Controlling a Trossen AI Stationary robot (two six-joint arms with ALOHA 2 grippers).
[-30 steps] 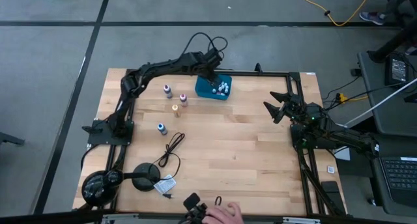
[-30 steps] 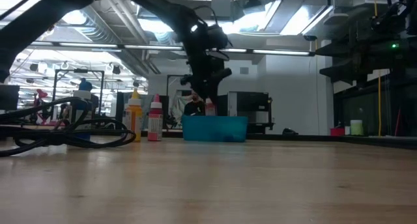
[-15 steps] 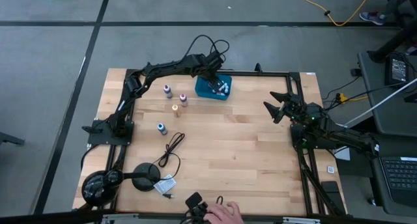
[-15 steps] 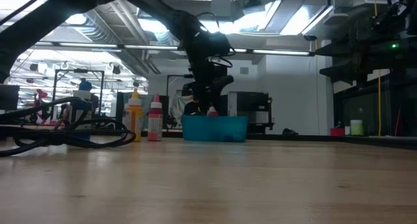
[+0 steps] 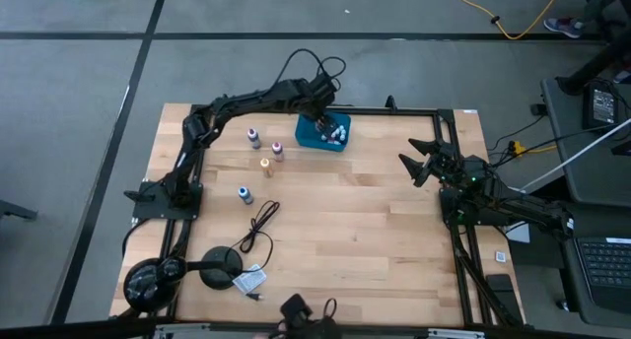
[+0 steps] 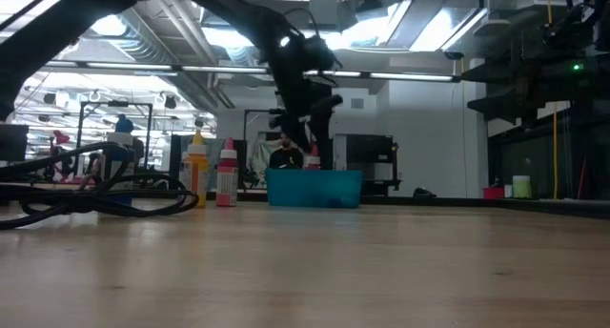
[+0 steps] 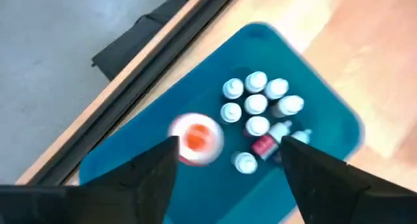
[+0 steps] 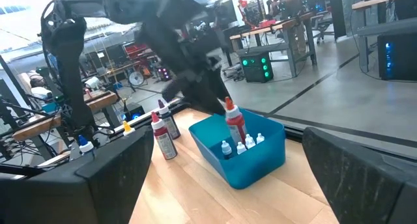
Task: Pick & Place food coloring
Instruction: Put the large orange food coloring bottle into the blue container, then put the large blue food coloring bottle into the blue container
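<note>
The left gripper [image 7: 228,162] is hovering over the teal tray [image 7: 140,155] at the table's far edge, its two dark fingers [image 7: 153,168] standing apart with the top of a red food coloring bottle between them. The bottle [image 7: 197,138] is standing upright inside the tray, free of both pads; the right wrist view shows the same bottle [image 8: 233,125] rising well above the tray wall, its top still beside the gripper's open fingers. Beside it a cluster of small white-capped bottles [image 7: 255,103] is sitting in the tray, with one more red bottle [image 7: 267,144] lying on its side among them.

Outward from the tray, four bottles are waiting on the bare wood: a purple one [image 5: 254,137] and a dark red one [image 5: 277,151] nearest the tray, an orange one [image 5: 265,167] just in front of them, and a blue one [image 5: 245,194] farther off, near the black cable [image 5: 258,226].

These look like light, stiff plastic bottles, tall for their base, so they are probably tipping easily. The smooth round body seems likely to slip; gripping across the body just below the cap looks safest.

The right gripper [image 5: 422,164] is waiting at the table's right side with its fingers spread wide and empty.
</note>
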